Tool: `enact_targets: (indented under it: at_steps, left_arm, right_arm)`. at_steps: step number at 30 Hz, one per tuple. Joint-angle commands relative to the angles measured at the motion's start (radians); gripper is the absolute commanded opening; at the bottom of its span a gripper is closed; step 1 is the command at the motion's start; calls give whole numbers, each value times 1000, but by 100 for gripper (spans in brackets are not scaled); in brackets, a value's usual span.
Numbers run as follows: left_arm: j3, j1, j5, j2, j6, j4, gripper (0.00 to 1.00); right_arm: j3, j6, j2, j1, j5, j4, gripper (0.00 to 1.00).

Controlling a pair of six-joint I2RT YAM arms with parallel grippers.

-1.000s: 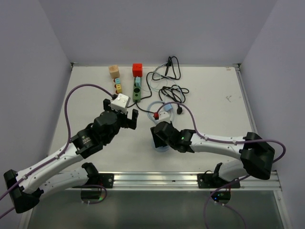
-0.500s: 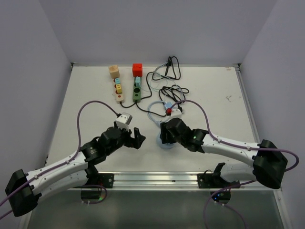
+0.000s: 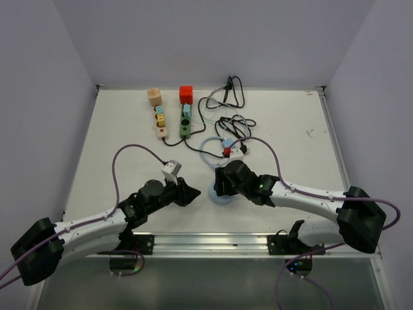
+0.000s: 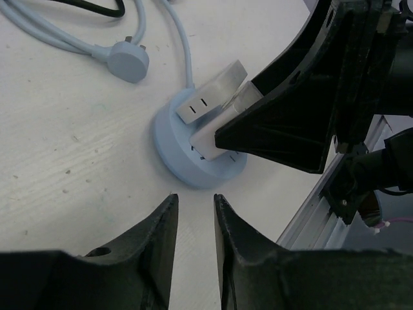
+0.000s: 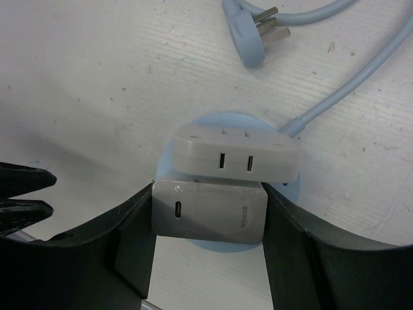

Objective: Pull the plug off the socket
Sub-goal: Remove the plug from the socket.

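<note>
A round light-blue socket (image 5: 226, 119) lies on the white table with two white chargers standing in it. My right gripper (image 5: 210, 200) is shut on the nearer one, the plug (image 5: 210, 210) marked HONOR, one finger on each side. The other charger (image 5: 235, 154) stands just behind it, untouched. In the top view my right gripper (image 3: 219, 187) covers the socket (image 3: 218, 197). My left gripper (image 4: 195, 199) hovers above the table just left of the socket (image 4: 193, 171). Its jaws stand a narrow gap apart with nothing between them.
The socket's light-blue cable ends in a loose round plug (image 5: 251, 39) behind it. Farther back lie a green power strip (image 3: 185, 123) with a red block (image 3: 186, 94), a wooden strip (image 3: 159, 119) and tangled black cables (image 3: 233, 123). A metal rail (image 3: 213, 242) borders the near edge.
My left arm has drawn back from the far strips, dropped low beside the socket, and narrowed its jaws. My right gripper shifted slightly and now rests over the socket.
</note>
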Motion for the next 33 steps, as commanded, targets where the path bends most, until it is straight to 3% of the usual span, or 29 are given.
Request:
enact_targets:
  at_steps: [1,5,15,33]
  left_arm:
    - [4,-3,52,82,-35,191,25]
    - [3,-4,69,201,-63,312,9]
    - [9,-6,86,349,-84,474,0]
    - [0,-12,86,544,-89,635,0]
  right_arm:
    - [0,26,-5,0,-15,94,0]
    - [-7,28,-5,8,-15,95,0]
    - [-18,14,14,33,-11,97,0]
    - [16,-6,38,79,11,61,0]
